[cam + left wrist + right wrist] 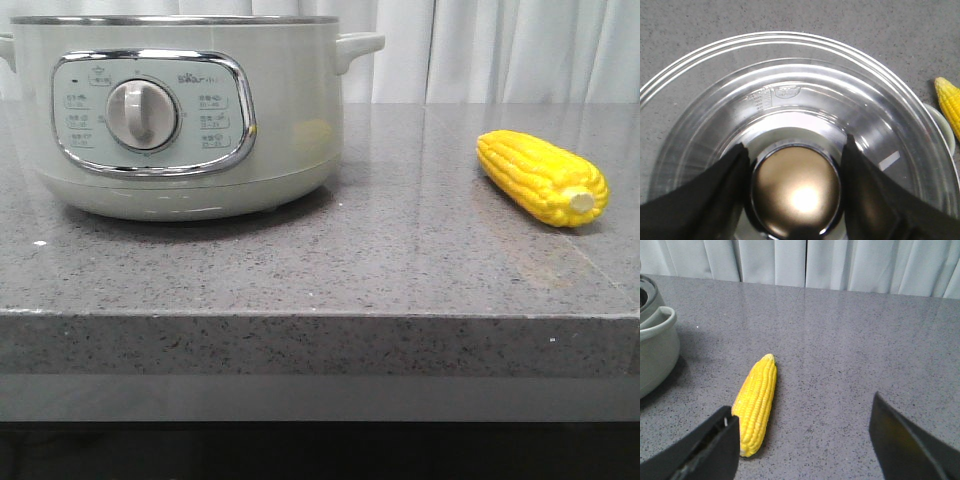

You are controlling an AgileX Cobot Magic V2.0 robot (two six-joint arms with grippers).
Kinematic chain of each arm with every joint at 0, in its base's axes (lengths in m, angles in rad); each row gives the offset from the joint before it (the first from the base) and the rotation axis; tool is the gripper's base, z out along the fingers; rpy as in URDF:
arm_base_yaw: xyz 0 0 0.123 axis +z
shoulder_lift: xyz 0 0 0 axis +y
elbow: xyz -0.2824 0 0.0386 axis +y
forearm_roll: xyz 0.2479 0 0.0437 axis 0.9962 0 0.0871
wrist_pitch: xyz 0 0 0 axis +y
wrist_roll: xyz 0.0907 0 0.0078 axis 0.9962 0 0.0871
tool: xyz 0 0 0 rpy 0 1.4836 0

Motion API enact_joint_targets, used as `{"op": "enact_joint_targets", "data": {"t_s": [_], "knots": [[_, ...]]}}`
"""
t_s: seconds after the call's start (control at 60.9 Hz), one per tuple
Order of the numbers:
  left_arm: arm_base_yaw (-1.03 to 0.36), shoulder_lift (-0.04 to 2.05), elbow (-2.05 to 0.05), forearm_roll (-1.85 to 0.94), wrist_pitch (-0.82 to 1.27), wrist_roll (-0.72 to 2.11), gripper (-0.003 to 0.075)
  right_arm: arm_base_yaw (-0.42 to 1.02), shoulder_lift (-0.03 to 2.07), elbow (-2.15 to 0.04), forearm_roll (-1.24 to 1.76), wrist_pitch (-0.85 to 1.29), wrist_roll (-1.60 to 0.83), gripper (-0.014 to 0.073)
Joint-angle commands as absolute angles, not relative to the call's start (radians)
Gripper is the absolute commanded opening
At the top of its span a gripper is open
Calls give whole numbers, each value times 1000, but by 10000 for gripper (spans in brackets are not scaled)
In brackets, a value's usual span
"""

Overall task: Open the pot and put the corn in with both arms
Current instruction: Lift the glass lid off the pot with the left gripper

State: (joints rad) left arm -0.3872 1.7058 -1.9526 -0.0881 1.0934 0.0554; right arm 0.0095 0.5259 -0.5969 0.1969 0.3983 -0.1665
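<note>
we see the pot [190,110] standing on the left part of the grey stone table [400,260], its dial and control panel facing the near edge, one side handle sticking out to the right. the corn [543,178] lies flat on the table well apart to the right of the pot, its pale stub end turned toward the near right and its tip pointing far and left. in the front view neither arm shows. in the left wrist view our left gripper [795,192] sits over a clear glass lid [805,105], its two dark fingers [720,195] set on either side of the shiny round knob [796,192], narrow and close against it, though we cannot tell for sure whether they press it. past the lid's rim a bit of the corn's tip shows. in the right wrist view our right gripper [802,440] hangs above the table with its jaws spread wide, nothing between them; the corn lies just beyond the left-hand finger [710,450], and the pot's handle shows further off, with pale curtains [840,265] at the far edge.
</note>
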Motion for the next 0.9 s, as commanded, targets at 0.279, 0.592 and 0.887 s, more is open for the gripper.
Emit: {"op": "enact_joint_targets", "data": {"t_s": [0.279, 0.592, 0.887], "knots": [[-387, 1383, -1749, -102, 938, 78, 262, 6, 535, -631, 197, 341, -170, 557], [-387, 1064, -1329, -103, 875, 74, 262, 6, 535, -631, 197, 340, -170, 557], [-387, 772, -1019, -119, 839, 67, 262, 6, 604, -632, 197, 331, -170, 557]]}}
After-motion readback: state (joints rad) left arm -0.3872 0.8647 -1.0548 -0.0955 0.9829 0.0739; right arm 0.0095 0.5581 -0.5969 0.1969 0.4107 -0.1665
